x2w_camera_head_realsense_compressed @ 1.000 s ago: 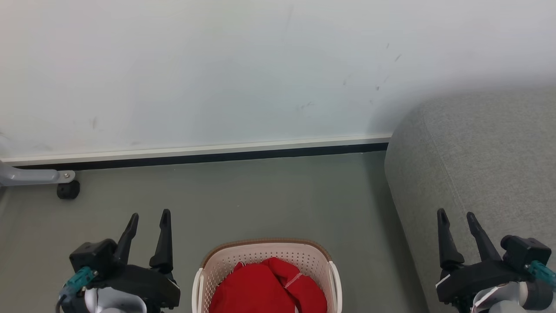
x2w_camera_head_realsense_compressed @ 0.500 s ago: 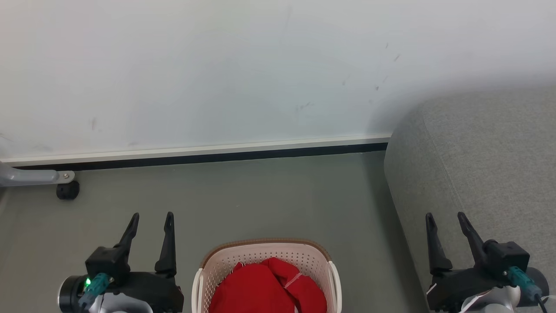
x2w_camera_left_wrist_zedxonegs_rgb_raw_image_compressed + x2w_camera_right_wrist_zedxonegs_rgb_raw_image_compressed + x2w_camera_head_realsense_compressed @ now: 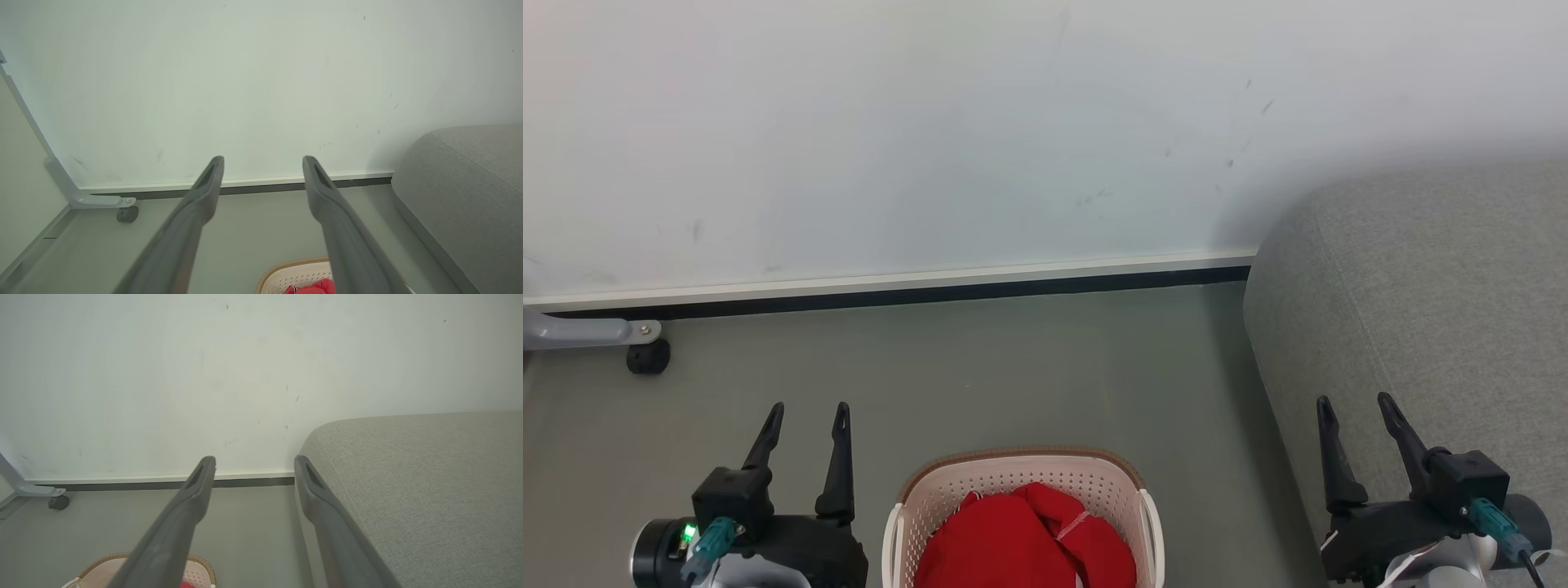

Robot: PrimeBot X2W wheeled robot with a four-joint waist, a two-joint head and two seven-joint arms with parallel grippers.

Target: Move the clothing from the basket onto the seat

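Note:
Red clothing [image 3: 1025, 539] with a white stitched hem lies bunched in the cream perforated basket [image 3: 941, 482] at the bottom middle of the head view. The basket rim [image 3: 286, 271] and a scrap of red clothing [image 3: 314, 288] show low in the left wrist view. The grey woven seat [image 3: 1429, 302] fills the right side. My left gripper [image 3: 805, 410] hovers open left of the basket, nothing between its fingers. My right gripper [image 3: 1352, 402] stands open over the seat's left edge, also empty. In the right wrist view the seat [image 3: 421, 477] lies to the right and the basket rim [image 3: 102, 563] lower left.
A pale wall with a white and dark skirting [image 3: 931, 286] runs across the back. A grey metal leg with a black caster [image 3: 647, 358] stands at the far left on the grey-green floor [image 3: 1029, 367].
My right gripper has drawn slightly inward toward the basket, and both grippers have turned at the wrist. They stay open. The basket, clothing and seat have not moved.

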